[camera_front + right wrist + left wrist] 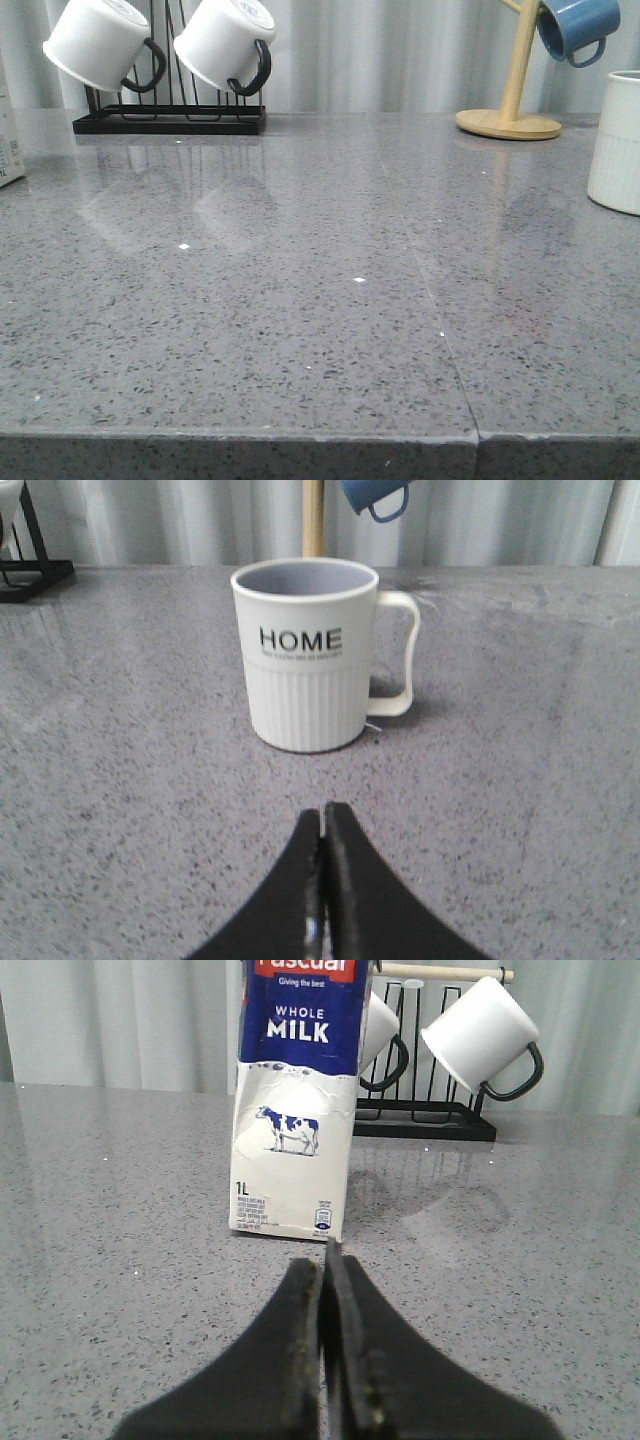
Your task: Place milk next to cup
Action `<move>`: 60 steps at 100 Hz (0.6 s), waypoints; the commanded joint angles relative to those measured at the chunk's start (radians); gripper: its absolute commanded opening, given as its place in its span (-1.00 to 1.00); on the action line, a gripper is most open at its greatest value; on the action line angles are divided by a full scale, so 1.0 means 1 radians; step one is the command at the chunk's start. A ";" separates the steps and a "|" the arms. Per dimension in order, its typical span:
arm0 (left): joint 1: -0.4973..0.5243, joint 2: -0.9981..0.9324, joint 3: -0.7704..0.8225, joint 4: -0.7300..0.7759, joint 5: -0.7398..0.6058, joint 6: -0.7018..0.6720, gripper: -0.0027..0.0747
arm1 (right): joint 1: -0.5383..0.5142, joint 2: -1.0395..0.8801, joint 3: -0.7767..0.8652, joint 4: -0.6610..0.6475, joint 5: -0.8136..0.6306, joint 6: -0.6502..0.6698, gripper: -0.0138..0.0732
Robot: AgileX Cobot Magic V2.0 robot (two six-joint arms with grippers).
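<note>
The milk carton (pixel 295 1110) stands upright on the grey counter, white below and dark blue on top, with a cow picture. Only its edge (pixel 8 130) shows at the far left of the front view. My left gripper (pixel 322 1265) is shut and empty, a short way in front of the carton. The cup (pixel 307 650), a white ribbed mug lettered "HOME", stands upright with its cream handle to one side. It shows partly at the right edge of the front view (pixel 617 140). My right gripper (pixel 322 815) is shut and empty, a short way in front of the cup.
A black rack (pixel 170 118) with two white black-handled mugs (pixel 100 40) stands at the back left. A wooden mug tree (pixel 510 115) with a blue mug (pixel 575 25) stands at the back right. A seam (pixel 430 290) runs across the grey speckled counter.
</note>
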 commanded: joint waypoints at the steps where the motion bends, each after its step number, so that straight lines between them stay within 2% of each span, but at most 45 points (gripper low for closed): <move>1: 0.005 -0.029 0.062 0.003 -0.071 -0.007 -0.98 | -0.008 0.005 -0.077 -0.003 -0.032 -0.004 -0.81; 18: 0.005 -0.029 0.062 0.003 -0.071 -0.007 -0.98 | -0.008 0.093 -0.145 0.009 0.011 -0.003 -0.80; 25: 0.005 -0.029 0.062 0.003 -0.071 -0.007 -0.98 | -0.008 0.141 -0.155 0.010 0.006 -0.003 -0.73; 32: 0.005 -0.029 0.062 0.003 -0.071 -0.007 -0.98 | -0.008 0.187 -0.160 0.020 -0.003 -0.001 -0.54; 49: 0.005 -0.029 0.062 0.003 -0.071 -0.007 -0.98 | -0.011 0.280 -0.161 0.028 -0.103 0.000 0.14; 54: 0.005 -0.029 0.062 0.003 -0.071 -0.007 -0.98 | -0.017 0.308 -0.161 0.026 -0.142 0.000 0.24; 60: 0.005 -0.029 0.062 0.003 -0.071 -0.007 -0.98 | -0.030 0.348 -0.161 0.026 -0.190 0.000 0.25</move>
